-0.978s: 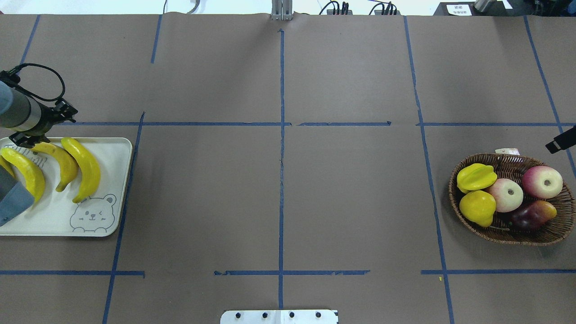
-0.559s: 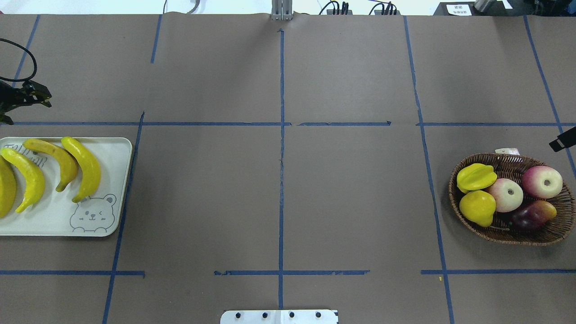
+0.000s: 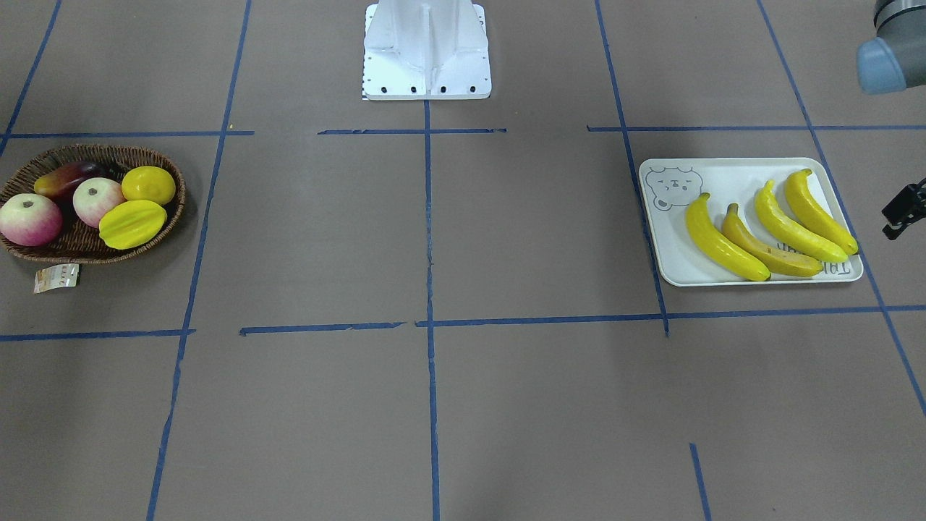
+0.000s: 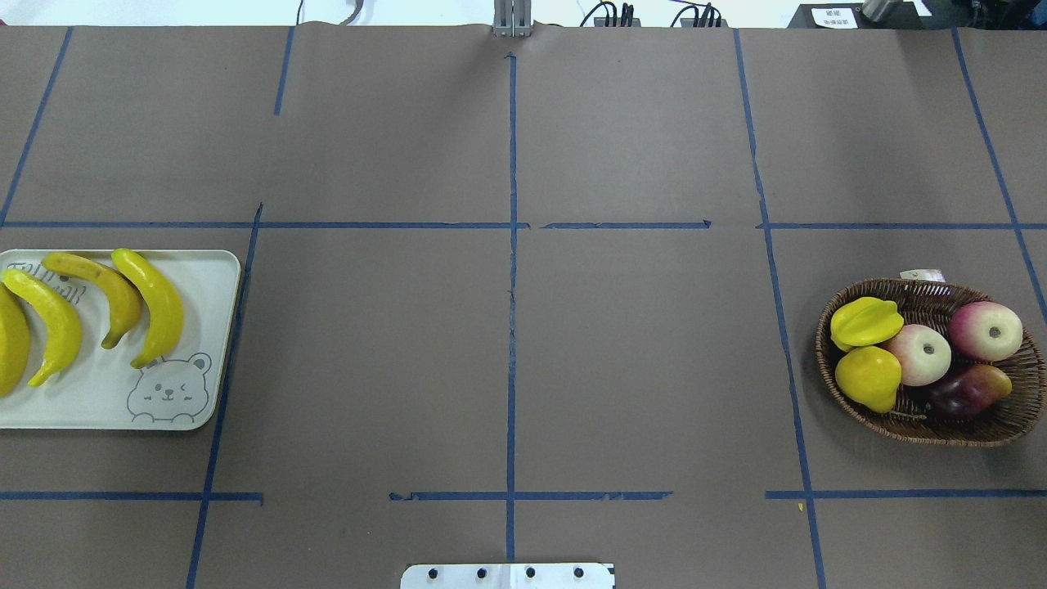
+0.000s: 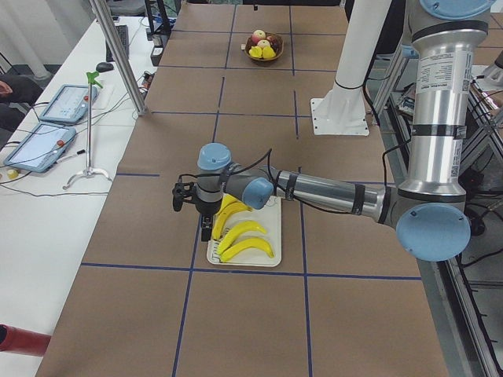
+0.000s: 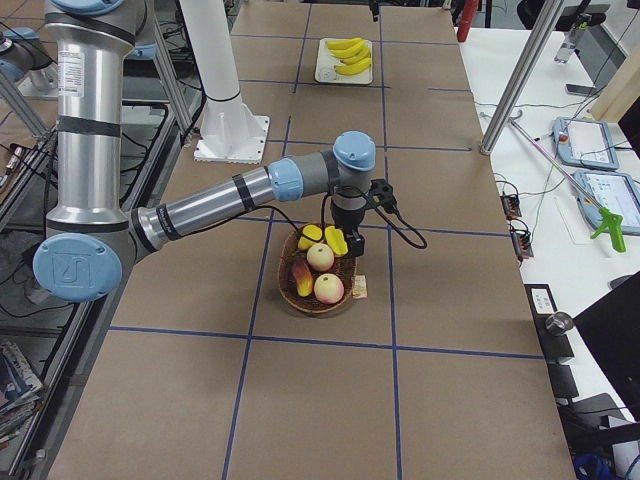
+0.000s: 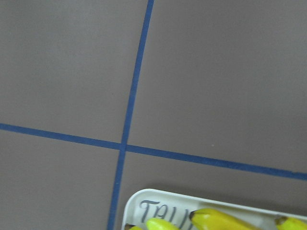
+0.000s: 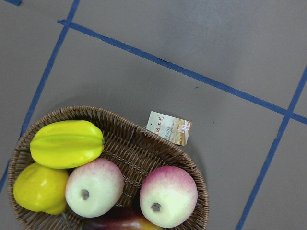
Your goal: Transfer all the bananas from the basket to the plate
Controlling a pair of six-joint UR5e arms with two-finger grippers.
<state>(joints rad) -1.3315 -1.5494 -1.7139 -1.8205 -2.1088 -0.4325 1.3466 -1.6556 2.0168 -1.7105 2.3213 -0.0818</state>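
Observation:
Several yellow bananas (image 3: 723, 240) (image 4: 151, 307) lie side by side on the off-white plate (image 3: 673, 264) (image 4: 98, 401), beside its bear drawing. No banana shows in the dark wicker basket (image 3: 176, 206) (image 4: 941, 436) (image 8: 144, 148) across the table. In the exterior left view, my left gripper (image 5: 206, 230) hangs just off the plate's (image 5: 271, 259) outer end, pointing down; I cannot tell its state. My right gripper (image 6: 355, 243) hovers over the basket's (image 6: 300, 302) outer edge in the exterior right view, state also unreadable. Neither wrist view shows fingers.
The basket holds a starfruit (image 4: 865, 321), a round yellow fruit (image 4: 869, 378), two apples (image 4: 986, 330) and a dark red fruit (image 4: 969, 390). Its paper tag (image 8: 169, 128) lies outside the rim. The robot's white base (image 3: 427, 51) stands at mid-table.
My left arm has pulled back off the plate and out of the overhead view, uncovering the leftmost bananas. The black tip of my right arm at the right edge has also left that view.

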